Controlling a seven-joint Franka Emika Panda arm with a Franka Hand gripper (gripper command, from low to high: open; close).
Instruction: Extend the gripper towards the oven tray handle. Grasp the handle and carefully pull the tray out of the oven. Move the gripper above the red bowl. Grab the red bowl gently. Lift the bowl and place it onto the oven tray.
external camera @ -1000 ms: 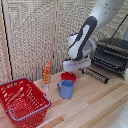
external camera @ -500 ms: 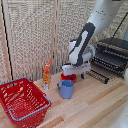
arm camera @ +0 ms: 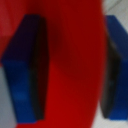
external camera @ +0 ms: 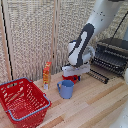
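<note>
The red bowl (external camera: 73,78) rests on the wooden table just behind the blue mug. My gripper (external camera: 75,73) hangs straight over it, its white hand hiding most of the bowl. In the wrist view the red bowl (arm camera: 72,75) fills the gap between the two blue fingertips (arm camera: 25,67), which are closing on it. The dark oven (external camera: 114,50) is at the exterior view's right. Its barred tray (external camera: 102,69) sticks out of the front opening, and its handle end reaches toward the bowl.
A blue mug (external camera: 66,89) stands just in front of the bowl. An orange bottle (external camera: 47,75) is on the exterior view's left of it. A big red wire basket (external camera: 22,100) sits at the front left. A slatted screen backs the table.
The hand has shifted very little and has settled low over the bowl. The bowl, mug and tray have stayed in place.
</note>
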